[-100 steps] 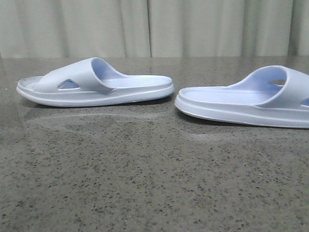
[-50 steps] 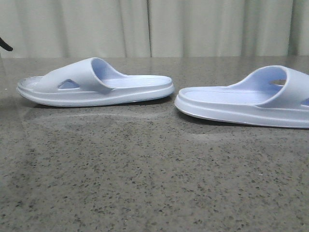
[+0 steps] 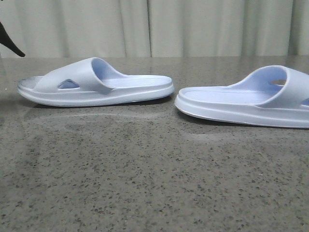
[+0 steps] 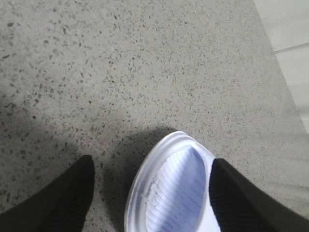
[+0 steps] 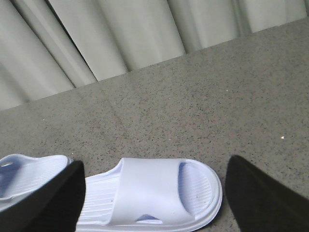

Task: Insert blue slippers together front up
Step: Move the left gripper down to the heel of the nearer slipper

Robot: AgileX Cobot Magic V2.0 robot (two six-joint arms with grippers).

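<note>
Since 0.5 s ago, left arm tip [image 3: 10,42] has crept further in at 10 o'clock of front view; both slippers unmoved. Left slipper [image 3: 96,84] sits at 10 o'clock on the table [image 3: 145,183], right slipper [image 3: 251,99] at 3 o'clock, heels facing, a small gap between them. Left gripper [image 4: 152,186] fingers apart, straddling the left slipper's toe from above, contact unclear. Right gripper [image 5: 154,193] fingers apart, above the right slipper, not gripping. Risk: the closing left fingers pinch only the thin toe rim and the foam slips or tilts. No containers.
</note>
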